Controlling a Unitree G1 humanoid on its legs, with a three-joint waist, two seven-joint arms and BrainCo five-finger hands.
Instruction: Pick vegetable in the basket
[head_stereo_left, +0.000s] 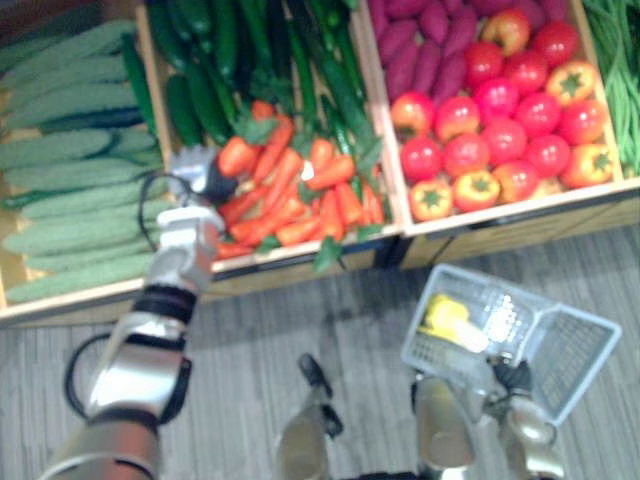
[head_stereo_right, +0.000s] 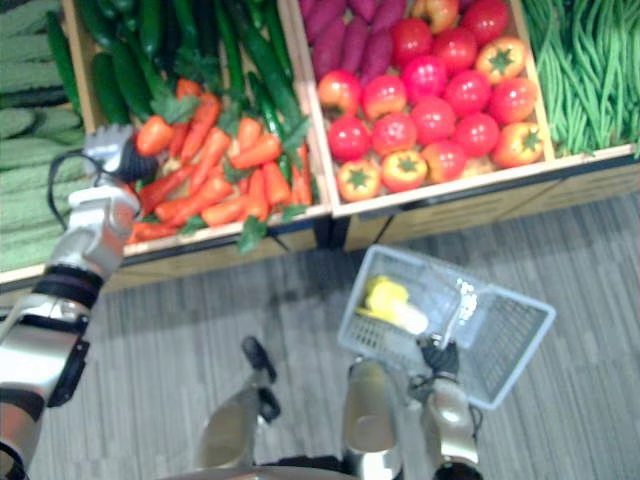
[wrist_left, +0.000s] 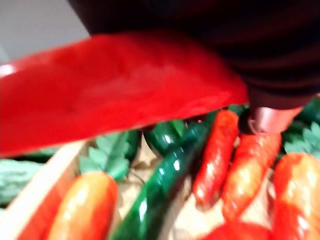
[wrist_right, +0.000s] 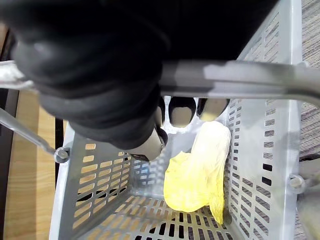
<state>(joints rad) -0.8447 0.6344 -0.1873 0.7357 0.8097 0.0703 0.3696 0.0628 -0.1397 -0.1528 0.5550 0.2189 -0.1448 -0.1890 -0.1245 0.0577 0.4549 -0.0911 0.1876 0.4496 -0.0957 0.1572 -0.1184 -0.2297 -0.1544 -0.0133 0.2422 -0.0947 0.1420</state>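
Left hand (head_stereo_left: 203, 180) is pinching a carrot (head_stereo_left: 237, 157) at its fingertips, just above the carrot pile (head_stereo_left: 300, 200). It looks stiff, light and glossy, so probably a bit slippery; I'd grip it mid-body. Right hand (wrist_right: 100, 85) is curled round the handle (wrist_right: 240, 80) of the basket (head_stereo_left: 575, 350) hanging below it.

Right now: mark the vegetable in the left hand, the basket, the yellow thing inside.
red vegetable (head_stereo_left: 238, 156), left eye view, its middle.
basket (head_stereo_right: 512, 340), right eye view, mesh wall.
yellow thing (wrist_right: 197, 175), right wrist view, its middle.
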